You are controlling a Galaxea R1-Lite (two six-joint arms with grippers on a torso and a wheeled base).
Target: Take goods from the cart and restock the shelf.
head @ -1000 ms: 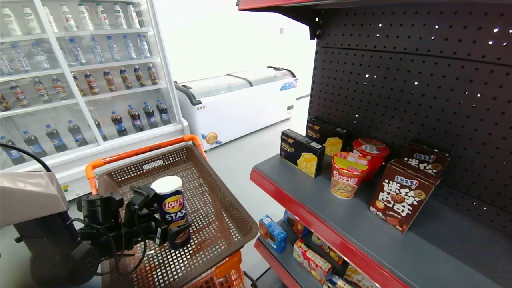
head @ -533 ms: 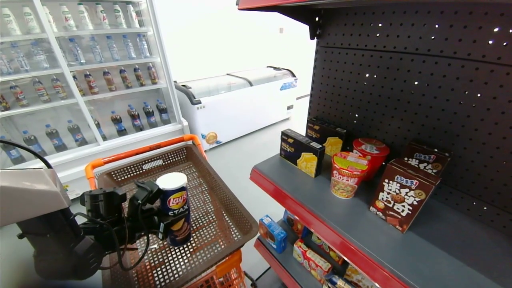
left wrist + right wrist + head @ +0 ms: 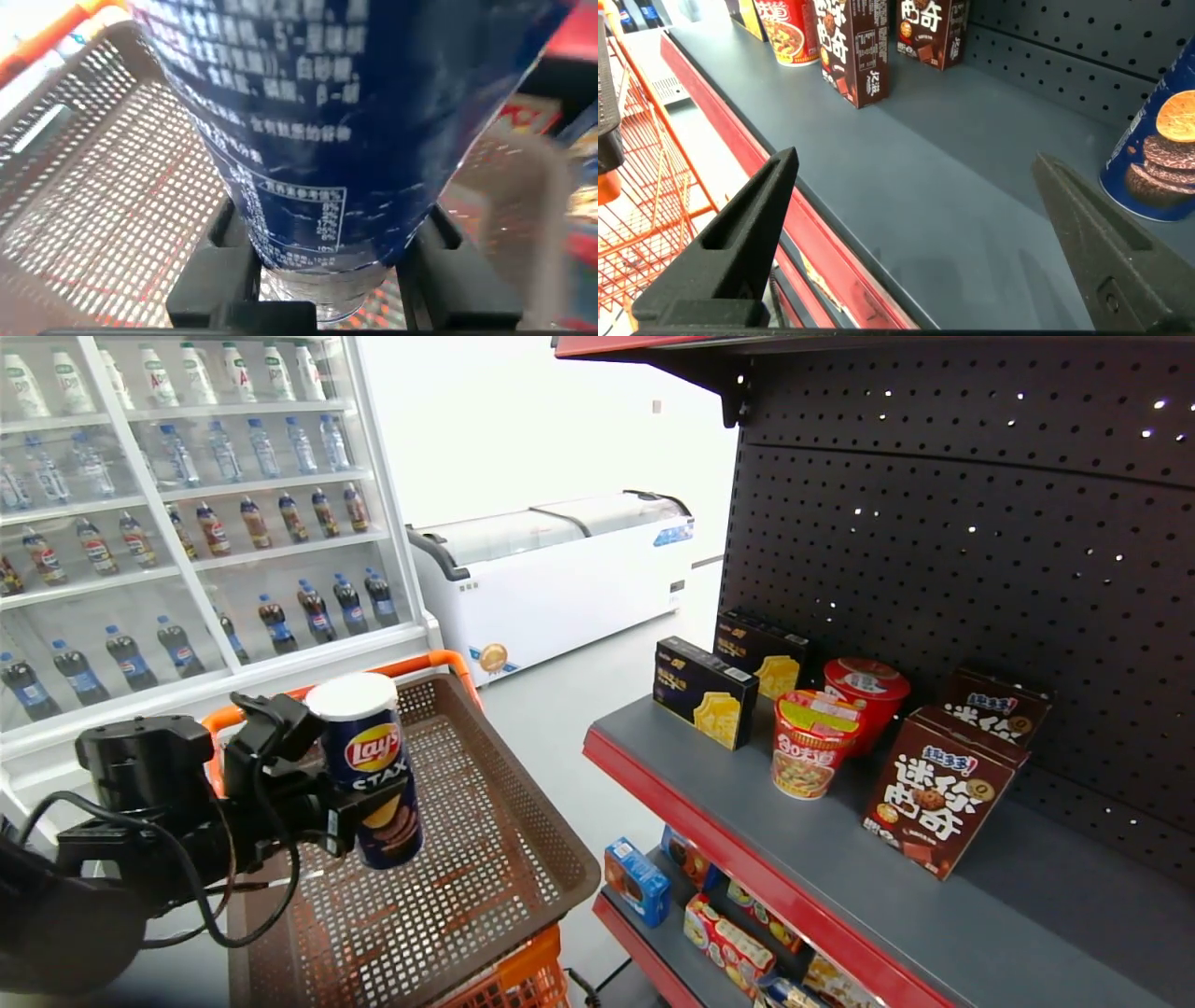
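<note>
A dark blue chips can [image 3: 369,770] with a white lid hangs upright above the brown cart basket [image 3: 532,859]. My left gripper [image 3: 355,807] is shut on its lower half. In the left wrist view the can [image 3: 318,140] stands between the black fingers [image 3: 220,275], with the basket mesh [image 3: 84,205] below. The grey shelf [image 3: 738,812] with a red front edge lies to the right. My right gripper [image 3: 915,252] is open above a bare stretch of that shelf [image 3: 962,177], with nothing between its fingers.
On the shelf stand two black-and-yellow boxes [image 3: 705,691], two noodle cups [image 3: 808,742] and brown biscuit boxes [image 3: 938,793]. A blue biscuit can [image 3: 1162,149] stands near the right gripper. Snack packs [image 3: 728,943] sit on the lower shelf. A drinks fridge [image 3: 187,523] and a chest freezer [image 3: 551,579] stand behind.
My left gripper has risen with the chips can, which now hangs higher above the basket. The shelf goods have not moved.
</note>
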